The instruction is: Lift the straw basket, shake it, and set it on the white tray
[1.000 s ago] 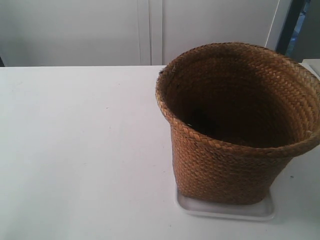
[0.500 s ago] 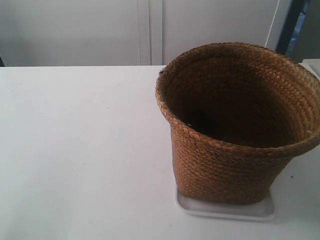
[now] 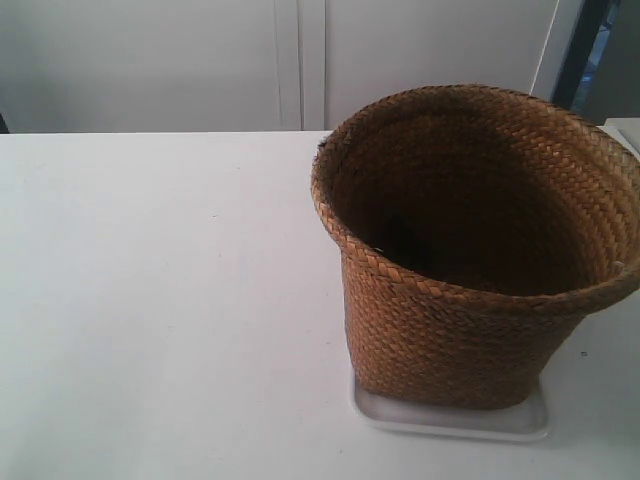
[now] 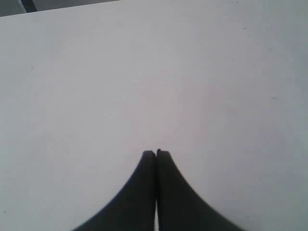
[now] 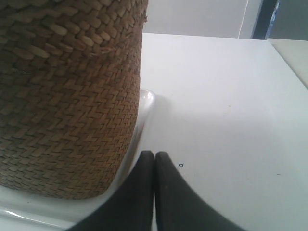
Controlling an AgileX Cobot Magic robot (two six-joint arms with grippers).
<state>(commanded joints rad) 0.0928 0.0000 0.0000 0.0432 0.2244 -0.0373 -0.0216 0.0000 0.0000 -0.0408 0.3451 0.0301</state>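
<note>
basket: straw basket (image 3: 470, 270) stands upright in the right half of the exterior frame, flared rim up, inside too dark to read.
tray: white tray (image 3: 450, 422) at lower right of the exterior frame, directly under the basket base and touching it; only its front rim and corners show.
left hand: left hand (image 4: 156, 153) has its fingers pressed together and holds nothing; it faces bare worktop (image 4: 144, 72), with no basket in its view.
right hand: right hand (image 5: 154, 154) has its fingers together and is empty; the basket's woven side wall is just beside the tips, with a tray corner near.
arms in exterior view: none visible.
key relation: the right hand is the nearer one, low beside the basket's wall; the left looks well apart.
axis: basket's long axis is vertical, base seated within the tray rim.
stage (judged): placement looks done, with both hands off the basket.
next (judged): any regrasp would need the right hand to spread first.
</note>
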